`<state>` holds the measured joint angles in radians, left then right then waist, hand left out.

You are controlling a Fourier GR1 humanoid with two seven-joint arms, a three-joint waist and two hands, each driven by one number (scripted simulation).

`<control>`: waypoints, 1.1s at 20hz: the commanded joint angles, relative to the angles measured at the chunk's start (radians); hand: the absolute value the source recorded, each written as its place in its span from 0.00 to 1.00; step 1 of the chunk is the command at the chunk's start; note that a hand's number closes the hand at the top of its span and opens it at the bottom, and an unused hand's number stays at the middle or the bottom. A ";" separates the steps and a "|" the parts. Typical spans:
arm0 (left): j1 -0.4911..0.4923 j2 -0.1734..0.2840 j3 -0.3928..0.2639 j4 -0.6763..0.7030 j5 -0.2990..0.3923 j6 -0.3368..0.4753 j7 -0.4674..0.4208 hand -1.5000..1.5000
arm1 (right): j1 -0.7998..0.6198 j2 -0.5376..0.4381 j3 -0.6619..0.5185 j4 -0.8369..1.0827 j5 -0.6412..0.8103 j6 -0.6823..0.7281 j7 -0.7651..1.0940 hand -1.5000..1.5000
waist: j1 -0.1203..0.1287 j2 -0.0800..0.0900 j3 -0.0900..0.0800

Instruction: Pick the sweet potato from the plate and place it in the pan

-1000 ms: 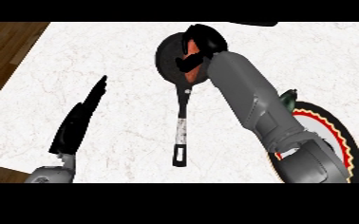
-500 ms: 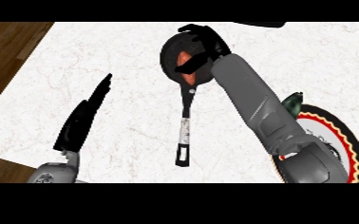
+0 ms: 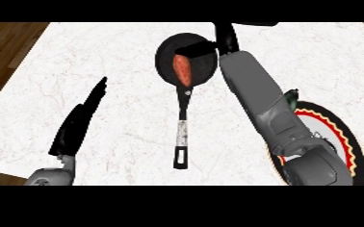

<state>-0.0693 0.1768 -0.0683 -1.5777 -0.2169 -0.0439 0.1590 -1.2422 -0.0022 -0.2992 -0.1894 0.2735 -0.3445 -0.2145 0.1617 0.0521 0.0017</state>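
- Your sweet potato lies inside the black frying pan, an orange-red oblong running roughly from the pan's far side toward its handle
- The pan sits on the white marbled counter, near the far edge, with its long handle pointing back toward you; the handle is black near the pan, silvery in the middle and black again at the end
- Your right hand is over the pan's right rim, at the far end of the grey forearm that crosses the view from the lower right
- A dark finger or thumb of that hand reaches across the upper end of the sweet potato; you cannot tell from this view whether the hand still grips it or has let go, because the hand is black against the black pan
- The plate, white with a red, yellow and black rim, shows at the right edge, mostly hidden under the right forearm
- A small dark-green thing peeks out just beside the forearm at the plate's far edge; what it is cannot be made out
- Your left hand rests at the lower left with straight fingers pointing away from you, touching nothing but well apart from the pan
- A strip of brown wooden floor shows beyond the counter's left edge
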 commanded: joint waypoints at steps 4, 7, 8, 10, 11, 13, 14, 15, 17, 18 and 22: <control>0.043 0.010 0.034 -0.014 0.016 0.009 -0.016 0.50 | 0.060 -0.063 -0.092 -0.009 -0.076 -0.026 -0.091 0.00 | -0.050 -0.007 0.000; 0.062 0.015 0.036 -0.013 0.003 0.016 -0.013 0.50 | 0.073 -0.146 -0.093 -0.011 -0.072 0.044 -0.133 0.00 | -0.071 -0.014 0.000; 0.040 -0.003 0.040 0.013 0.007 0.030 -0.033 0.50 | 0.106 -0.164 -0.087 -0.010 -0.065 0.081 -0.187 0.00 | -0.071 -0.006 0.000; 0.033 -0.002 0.051 0.025 0.009 0.032 -0.032 0.50 | 0.095 -0.204 -0.081 0.000 -0.056 0.103 -0.180 0.00 | -0.083 -0.013 0.000; 0.039 0.032 0.078 -0.009 0.045 -0.004 -0.019 0.50 | 0.131 -0.251 -0.091 -0.005 -0.063 0.135 -0.223 0.00 | -0.071 -0.008 0.001; 0.043 0.012 0.061 0.013 0.010 0.027 -0.035 0.50 | 0.133 -0.252 -0.095 0.008 -0.063 0.132 -0.232 0.00 | -0.082 -0.015 0.001; 0.078 0.029 0.062 -0.030 0.031 -0.001 -0.026 0.50 | 0.162 -0.301 -0.093 0.015 -0.060 0.176 -0.245 0.00 | -0.080 -0.018 0.001; 0.038 0.010 0.066 -0.016 0.028 0.019 -0.006 0.50 | 0.176 -0.288 -0.101 0.009 -0.067 0.169 -0.288 0.00 | -0.081 -0.014 0.002; 0.087 0.031 0.069 -0.015 0.027 0.003 -0.036 0.50 | 0.180 -0.360 -0.099 0.023 -0.063 0.249 -0.275 0.00 | -0.081 -0.017 0.002; 0.083 0.020 0.056 -0.043 0.026 0.005 -0.018 0.50 | 0.171 -0.358 -0.107 0.025 -0.068 0.229 -0.274 0.00 | -0.077 -0.017 0.002; 0.110 0.021 0.062 -0.047 0.026 0.009 -0.041 0.50 | 0.209 -0.430 -0.104 0.039 -0.060 0.308 -0.310 0.00 | -0.075 -0.017 0.003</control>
<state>0.0109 0.1886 -0.0149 -1.5958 -0.2014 -0.0272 0.1219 -1.0652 -0.3750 -0.3973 -0.1620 0.2143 -0.0926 -0.4901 0.0841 0.0374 0.0034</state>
